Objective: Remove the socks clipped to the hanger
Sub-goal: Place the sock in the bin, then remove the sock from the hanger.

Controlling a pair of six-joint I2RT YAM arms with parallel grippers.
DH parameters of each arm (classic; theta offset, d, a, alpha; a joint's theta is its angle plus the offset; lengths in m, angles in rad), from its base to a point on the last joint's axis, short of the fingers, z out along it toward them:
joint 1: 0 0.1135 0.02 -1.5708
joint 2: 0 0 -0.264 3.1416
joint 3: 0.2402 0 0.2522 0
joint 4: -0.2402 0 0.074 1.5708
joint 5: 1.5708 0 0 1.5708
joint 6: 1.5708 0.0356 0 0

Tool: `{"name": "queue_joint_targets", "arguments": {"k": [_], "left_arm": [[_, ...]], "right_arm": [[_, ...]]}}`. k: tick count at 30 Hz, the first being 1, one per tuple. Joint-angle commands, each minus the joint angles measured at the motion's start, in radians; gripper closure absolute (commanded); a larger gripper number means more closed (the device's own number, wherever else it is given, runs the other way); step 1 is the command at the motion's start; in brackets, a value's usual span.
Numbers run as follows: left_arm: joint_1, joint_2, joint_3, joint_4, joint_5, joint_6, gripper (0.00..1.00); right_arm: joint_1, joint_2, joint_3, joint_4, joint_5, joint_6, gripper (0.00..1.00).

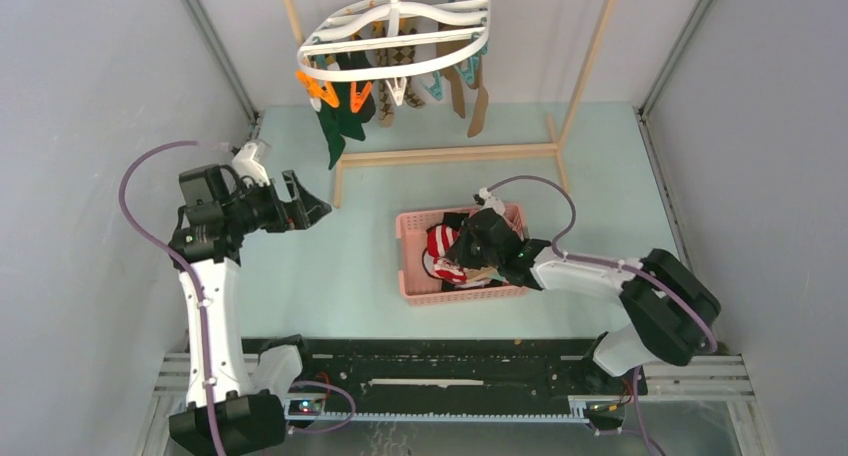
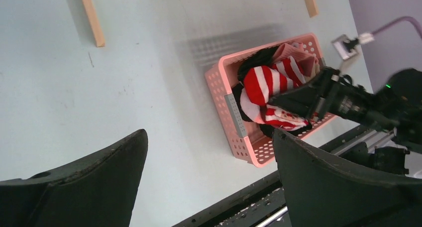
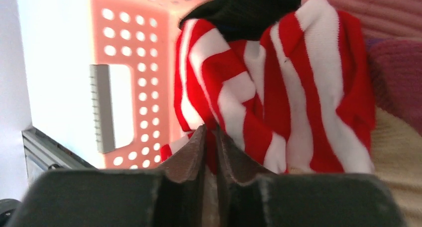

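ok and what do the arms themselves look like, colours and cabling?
Both the left arm and right arm have white links with black joint housings. A lavender cable loops along each. The left gripper has broad black wedge fingers; the right gripper shows brown pads on its inner faces.

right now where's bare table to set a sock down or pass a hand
Bare table lies left of the basket, out to the left gripper, and between the rack bar and the basket. Crowded: the basket, heaped with socks with the right gripper in it, and under the hanger, where more socks dangle.
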Motion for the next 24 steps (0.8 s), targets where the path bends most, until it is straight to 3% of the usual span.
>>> {"name": "queue_joint_targets", "arguments": {"k": [1, 5, 9, 15, 24], "left_arm": [[0.044, 0.016, 0.089, 0.025, 0.021, 0.006, 0.00], [0.091, 0.057, 0.128, 0.008, 0.049, 0.013, 0.00], [0.127, 0.109, 0.170, -0.023, 0.035, 0.021, 0.00], [0.151, 0.167, 0.192, -0.071, -0.067, 0.034, 0.02], [0.260, 0.175, 0.221, -0.101, -0.047, -0.013, 0.02]], "right_arm": [[0.052, -0.166, 0.013, 0.026, 0.208, -0.082, 0.75], [0.122, -0.256, 0.110, 0.040, 0.289, -0.192, 0.39], [0.154, -0.187, 0.233, 0.117, 0.242, -0.298, 0.20], [0.209, 0.062, 0.494, 0.264, 0.203, -0.477, 0.09], [0.225, 0.533, 0.994, 0.357, 0.287, -0.681, 0.05]]}}
